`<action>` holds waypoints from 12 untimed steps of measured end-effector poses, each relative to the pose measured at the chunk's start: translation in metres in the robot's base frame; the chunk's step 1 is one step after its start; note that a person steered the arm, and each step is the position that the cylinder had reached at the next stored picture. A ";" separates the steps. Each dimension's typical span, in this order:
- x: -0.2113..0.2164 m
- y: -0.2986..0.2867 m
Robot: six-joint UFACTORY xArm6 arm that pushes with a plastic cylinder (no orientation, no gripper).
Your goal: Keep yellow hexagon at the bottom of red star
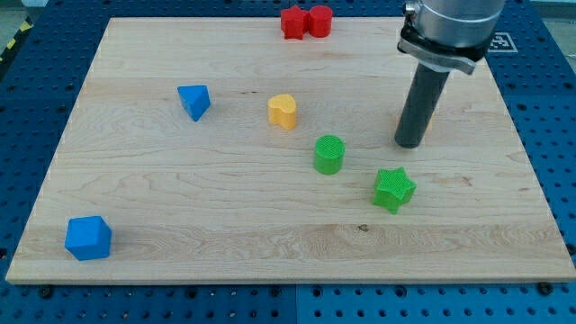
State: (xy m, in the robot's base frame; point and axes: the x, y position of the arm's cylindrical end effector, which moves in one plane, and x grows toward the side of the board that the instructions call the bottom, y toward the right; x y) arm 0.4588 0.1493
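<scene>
A wooden desk [135, 207] is seen on a blue perforated base [540, 81]. The end effector rod is positioned at the view's right, its tip [409, 144] resting on the desk, above the green star [393, 189] and right of the green cylinder [329, 154]. A sliver of an orange/yellow block [428, 121] is seen just behind the rod; shape not determinable. Two red blocks [305, 22] are touching at the top edge. A yellow heart [283, 111] lies near centre, a blue triangular block [194, 101] to its left, a blue cube-like block [88, 238] at bottom left.
</scene>
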 end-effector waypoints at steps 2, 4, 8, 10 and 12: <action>-0.037 0.015; -0.047 0.056; -0.078 -0.021; -0.076 -0.041; -0.111 -0.060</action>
State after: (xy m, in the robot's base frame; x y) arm 0.3475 0.0893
